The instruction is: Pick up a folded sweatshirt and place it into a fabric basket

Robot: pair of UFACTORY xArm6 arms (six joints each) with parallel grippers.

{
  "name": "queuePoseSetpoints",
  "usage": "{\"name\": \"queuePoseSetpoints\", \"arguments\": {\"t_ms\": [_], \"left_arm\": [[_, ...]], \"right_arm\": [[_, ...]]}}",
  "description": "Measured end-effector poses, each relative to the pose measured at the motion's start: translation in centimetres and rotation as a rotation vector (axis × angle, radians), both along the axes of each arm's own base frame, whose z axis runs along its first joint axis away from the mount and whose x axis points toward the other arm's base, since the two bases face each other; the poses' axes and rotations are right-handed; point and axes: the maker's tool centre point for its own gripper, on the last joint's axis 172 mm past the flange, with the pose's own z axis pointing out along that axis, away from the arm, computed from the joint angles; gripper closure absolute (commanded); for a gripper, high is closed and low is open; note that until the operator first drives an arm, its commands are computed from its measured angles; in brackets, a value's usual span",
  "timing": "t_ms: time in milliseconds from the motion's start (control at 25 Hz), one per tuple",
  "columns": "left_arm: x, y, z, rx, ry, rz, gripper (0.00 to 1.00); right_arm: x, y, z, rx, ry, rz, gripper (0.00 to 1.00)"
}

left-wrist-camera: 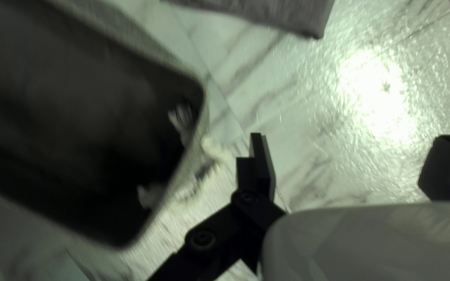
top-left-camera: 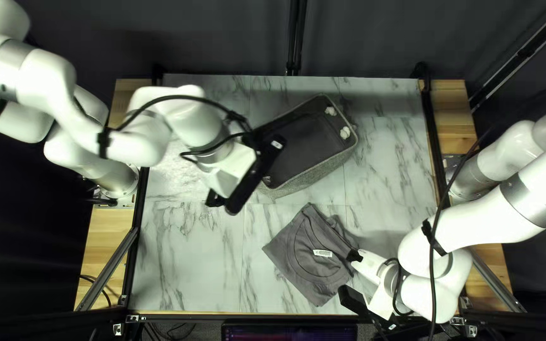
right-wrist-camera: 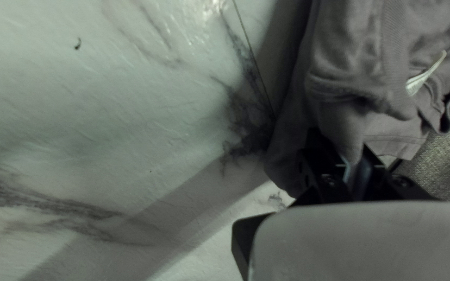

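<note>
Table: marble-look top [top-left-camera: 191, 271], running all around the basket [top-left-camera: 314, 176] we've got sitting on it
Left arm: our raised one [top-left-camera: 124, 142], coming in from the left of the basket
Right arm: the other of ours [top-left-camera: 475, 221], reaching in from the right, nearer side of the basket
Basket: grey fabric, open side up, kinda diagonal
Sweatshirt: folded, grey [top-left-camera: 295, 256], on the table on the near side of the basket, so outside it
Left gripper: ours [top-left-camera: 222, 183] is just past the basket's left end, jaws spread wide, nothing pinched
Right gripper: ours [top-left-camera: 354, 256] is on the basket's near side, jaws pinching a bit of the sweatshirt
Rope handle: pale [left-wrist-camera: 212, 147], on the outside of the basket's left end
Tag: little white one [top-left-camera: 322, 253], on the sweatshirt, near side of the basket
</note>
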Motion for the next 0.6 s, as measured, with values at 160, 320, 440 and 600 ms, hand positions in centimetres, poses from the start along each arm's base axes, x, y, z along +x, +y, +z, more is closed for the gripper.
{"name": "queuePoseSetpoints", "arguments": {"t_ms": [160, 320, 440, 600], "left_arm": [[4.0, -0.5, -1.4, -0.042, 0.007, -0.089, 0.00], [6.9, -0.9, -2.7, -0.058, 0.018, -0.143, 0.00], [7.3, -1.0, -2.8, -0.059, 0.017, -0.151, 0.00], [7.3, -1.0, -2.8, -0.060, 0.017, -0.151, 0.00]], "right_arm": [[0.1, 0.1, 0.0, -0.005, 0.009, 0.003, 1.00], [0.0, 0.0, 0.1, -0.008, 0.013, 0.004, 1.00], [0.0, -0.1, 0.1, -0.009, 0.014, 0.004, 1.00], [0.2, -0.1, 0.1, -0.007, 0.018, 0.006, 1.00]]}}
